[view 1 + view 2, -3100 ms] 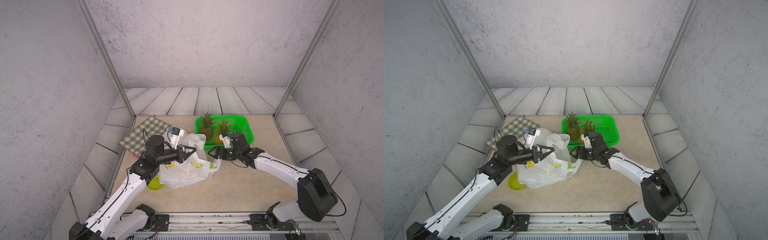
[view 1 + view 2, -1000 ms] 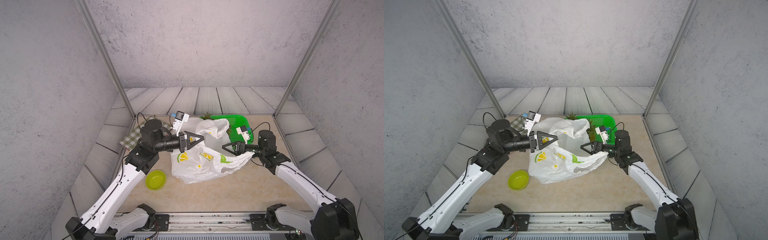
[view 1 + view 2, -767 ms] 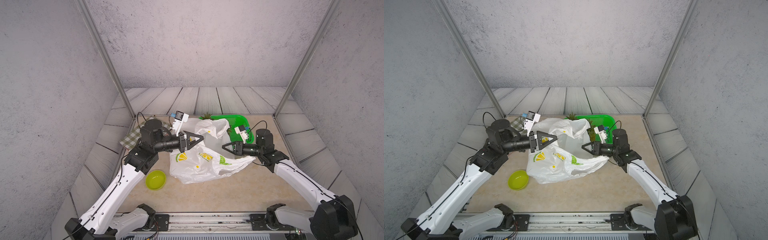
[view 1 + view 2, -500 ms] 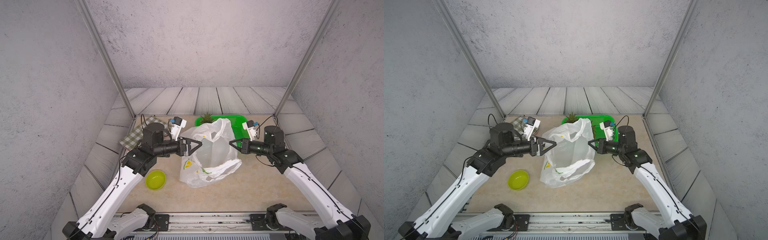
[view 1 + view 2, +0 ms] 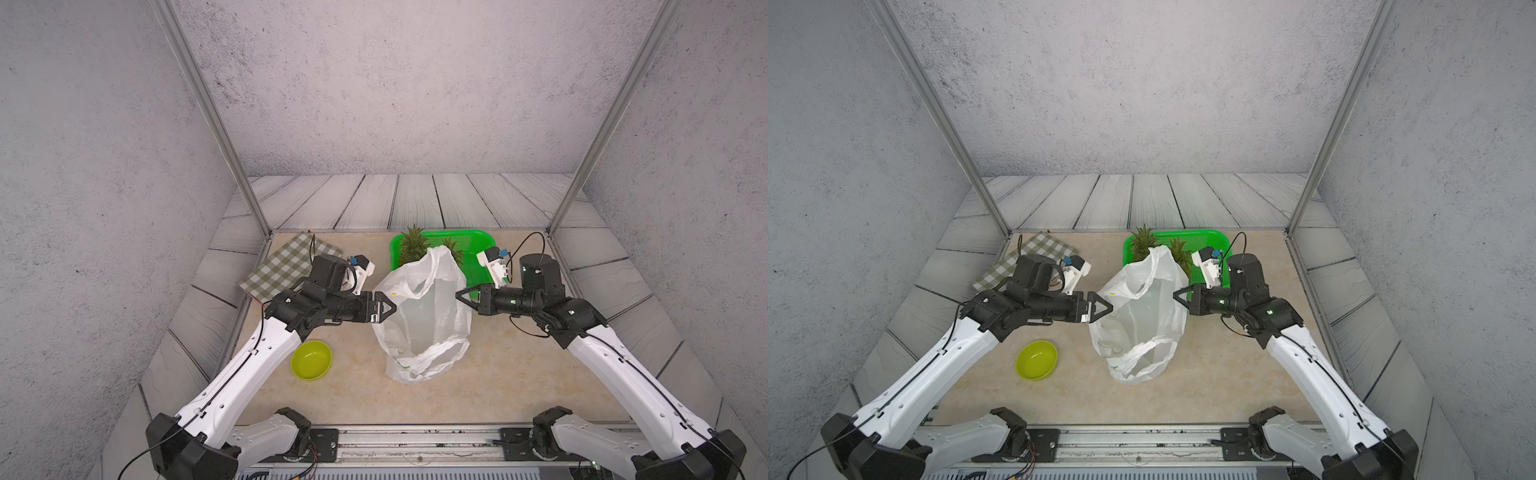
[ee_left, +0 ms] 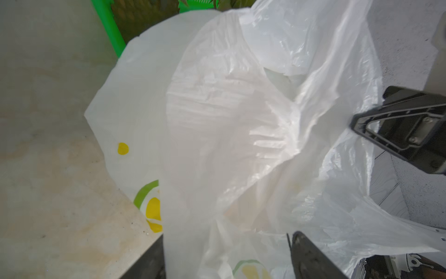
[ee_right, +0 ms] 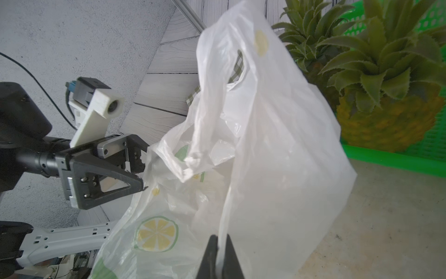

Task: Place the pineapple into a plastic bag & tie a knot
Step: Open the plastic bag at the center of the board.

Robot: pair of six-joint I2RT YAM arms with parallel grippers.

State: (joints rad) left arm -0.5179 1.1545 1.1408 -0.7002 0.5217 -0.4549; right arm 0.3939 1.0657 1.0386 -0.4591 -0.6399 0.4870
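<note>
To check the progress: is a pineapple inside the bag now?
No, both pineapples stand in the tray, outside the bag.

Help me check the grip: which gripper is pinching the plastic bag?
The right gripper: its jaws are shut on the plastic bag, while the left gripper stands open.

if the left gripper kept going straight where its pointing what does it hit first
The plastic bag: the left gripper points at its near side wall, and film lies between its open jaws. Past the bag, the right gripper faces it, though depth there is unclear.
</note>
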